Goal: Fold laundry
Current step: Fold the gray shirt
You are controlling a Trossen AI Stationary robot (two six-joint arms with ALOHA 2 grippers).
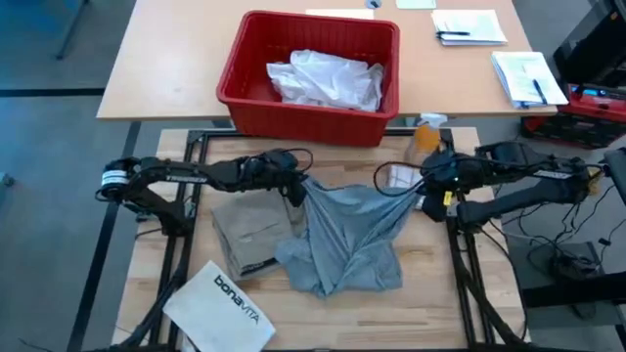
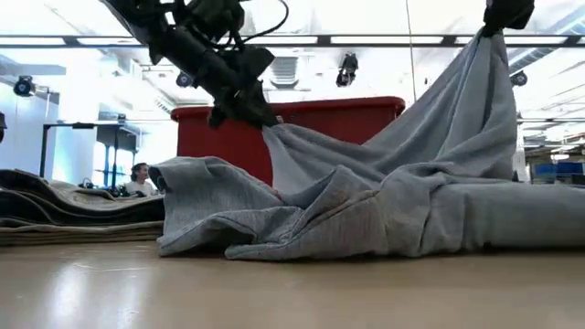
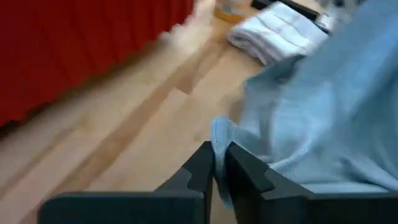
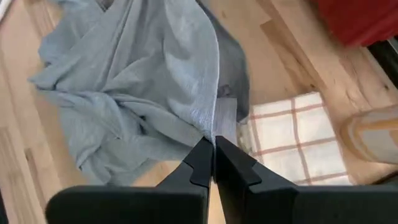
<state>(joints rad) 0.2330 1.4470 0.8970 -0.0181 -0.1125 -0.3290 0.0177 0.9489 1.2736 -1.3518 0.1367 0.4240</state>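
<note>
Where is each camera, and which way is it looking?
High view: above the table, looking straight down; both arms show.
Low view: at tabletop height, looking level across at the grey T-shirt; left gripper shows.
Left wrist view: on the left arm, past its fingers.
Right wrist view: on the right arm, down over right gripper.
All four share the T-shirt.

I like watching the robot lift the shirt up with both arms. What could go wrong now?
Each gripper pinches only a thin bit of the grey T-shirt: the left gripper and right gripper hold just an edge, so it might slip out. Most of the shirt still lies bunched on the table, so folding could trap wrinkles. It also lies right next to the khaki piece, which it might drag along.
</note>
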